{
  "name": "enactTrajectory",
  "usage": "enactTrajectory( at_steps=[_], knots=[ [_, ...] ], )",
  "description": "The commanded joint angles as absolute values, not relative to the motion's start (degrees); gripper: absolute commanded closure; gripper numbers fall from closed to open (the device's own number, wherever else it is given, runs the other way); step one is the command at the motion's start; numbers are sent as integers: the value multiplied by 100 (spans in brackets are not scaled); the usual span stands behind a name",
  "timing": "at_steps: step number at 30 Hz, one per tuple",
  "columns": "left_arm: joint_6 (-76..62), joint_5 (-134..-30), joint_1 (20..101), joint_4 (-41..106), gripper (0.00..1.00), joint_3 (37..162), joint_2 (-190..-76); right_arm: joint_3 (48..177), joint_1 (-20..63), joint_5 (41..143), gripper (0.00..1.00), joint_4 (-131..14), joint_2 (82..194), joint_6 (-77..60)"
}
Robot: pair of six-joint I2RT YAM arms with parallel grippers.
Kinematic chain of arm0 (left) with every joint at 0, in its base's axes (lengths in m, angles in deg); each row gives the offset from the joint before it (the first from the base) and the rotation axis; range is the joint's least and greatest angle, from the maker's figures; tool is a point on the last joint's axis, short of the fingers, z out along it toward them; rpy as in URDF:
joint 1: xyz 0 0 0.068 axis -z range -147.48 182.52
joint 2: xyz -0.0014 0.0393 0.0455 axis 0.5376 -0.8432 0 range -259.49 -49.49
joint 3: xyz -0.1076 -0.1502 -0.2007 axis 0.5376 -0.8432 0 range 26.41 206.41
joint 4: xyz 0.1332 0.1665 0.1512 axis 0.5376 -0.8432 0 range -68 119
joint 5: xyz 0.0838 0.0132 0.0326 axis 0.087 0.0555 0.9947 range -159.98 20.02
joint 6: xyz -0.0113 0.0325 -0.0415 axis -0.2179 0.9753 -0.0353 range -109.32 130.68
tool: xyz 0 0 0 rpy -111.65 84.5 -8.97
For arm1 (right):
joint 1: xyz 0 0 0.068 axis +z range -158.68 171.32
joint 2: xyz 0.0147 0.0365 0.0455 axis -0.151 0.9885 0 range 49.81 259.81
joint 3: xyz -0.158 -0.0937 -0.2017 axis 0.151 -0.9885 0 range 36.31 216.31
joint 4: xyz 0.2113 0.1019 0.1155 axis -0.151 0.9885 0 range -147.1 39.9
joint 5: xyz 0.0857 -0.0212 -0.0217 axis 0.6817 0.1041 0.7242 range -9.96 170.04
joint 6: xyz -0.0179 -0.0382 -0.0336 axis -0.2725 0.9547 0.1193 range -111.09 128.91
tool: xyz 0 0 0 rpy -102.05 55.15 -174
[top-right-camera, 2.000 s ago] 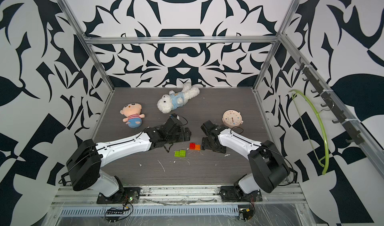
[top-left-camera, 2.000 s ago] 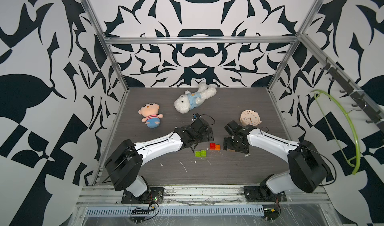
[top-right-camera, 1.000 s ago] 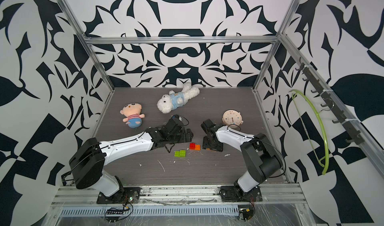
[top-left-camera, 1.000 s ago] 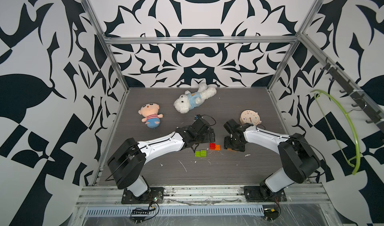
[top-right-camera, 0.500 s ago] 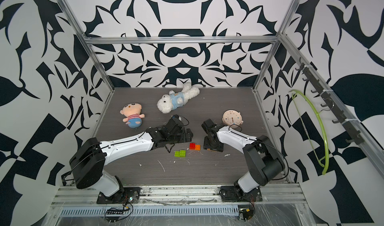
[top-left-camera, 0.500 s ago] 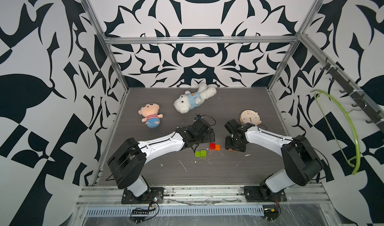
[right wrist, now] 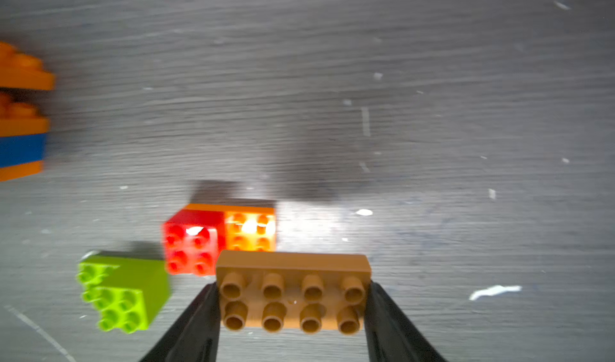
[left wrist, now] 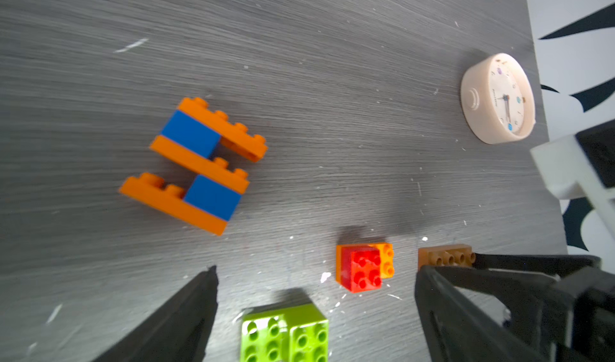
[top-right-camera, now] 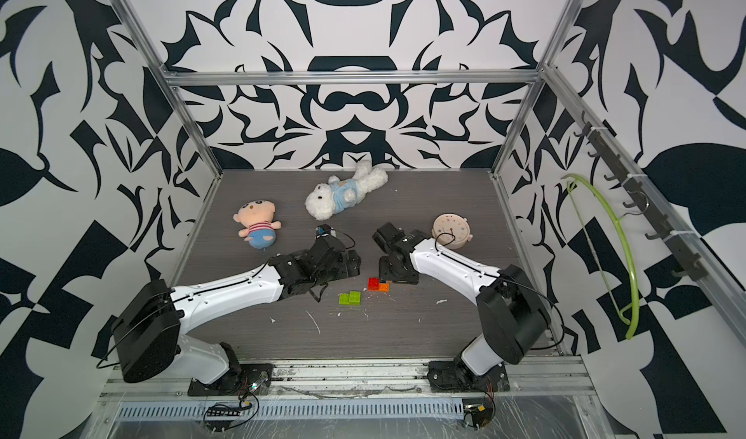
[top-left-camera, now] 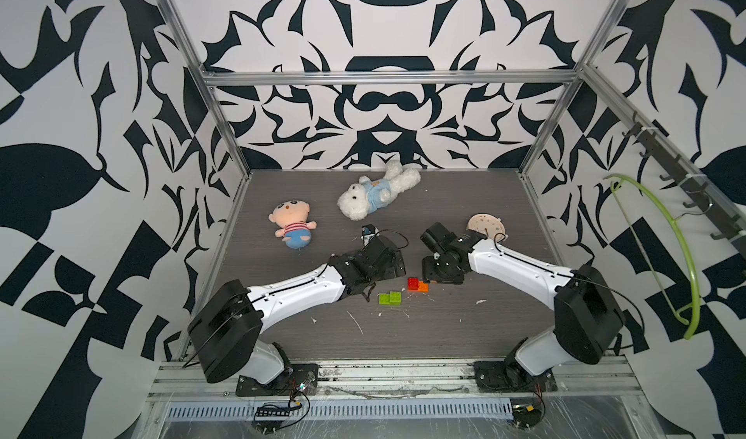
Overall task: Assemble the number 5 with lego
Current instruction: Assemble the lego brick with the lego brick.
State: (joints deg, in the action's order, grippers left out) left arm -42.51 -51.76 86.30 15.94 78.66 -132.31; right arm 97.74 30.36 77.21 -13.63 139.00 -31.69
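Figure: the orange-and-blue figure (left wrist: pixel 196 164) lies flat on the table (left wrist: pixel 332 77). Three orange bars are joined by two blue blocks, and it already reads as a 5. The top views hide it under the left arm.
Loose bricks: the red-and-orange pair (left wrist: pixel 362 267) and the green pair (left wrist: pixel 286 333) sit near each other, apart from the figure.
Brown brick: the brown brick (right wrist: pixel 293 267) is just beside the red-and-orange pair and low at the table. I cannot tell whether it is lifted or resting.
Right tool: the right tool (right wrist: pixel 293 310) is clenched on the brown brick's two short ends.
Left tool: the left tool (left wrist: pixel 316 270) is released, spread wide and empty above the loose bricks.
Change: over the last two seconds the right arm's elbow has swung about and its tool has edged toward the red-and-orange pair. Both pairs have stayed put, and the left arm has shifted a little.
Meaning: the grip on the brown brick looks freshly settled. With the 5 seemingly whole, this brick is probably a spare.
Surroundings: the clock (left wrist: pixel 499 97) stands well apart, and the plush bear (top-left-camera: pixel 375 199) and plush doll (top-left-camera: pixel 292 225) are farther back.
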Motion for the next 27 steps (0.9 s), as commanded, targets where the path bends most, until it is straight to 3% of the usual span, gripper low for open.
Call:
enactTrajectory(
  at_steps=[1, 27],
  knots=[
    [-4430, -4845, 8631, 1397, 1, 7591, -12917, 10114, 3248, 7617, 40, -1228, 13977, -3327],
    [-4514, -4883, 8622, 1450, 1, 7193, -12599, 10493, 3630, 7503, 40, -1316, 14822, -3530]
  ],
)
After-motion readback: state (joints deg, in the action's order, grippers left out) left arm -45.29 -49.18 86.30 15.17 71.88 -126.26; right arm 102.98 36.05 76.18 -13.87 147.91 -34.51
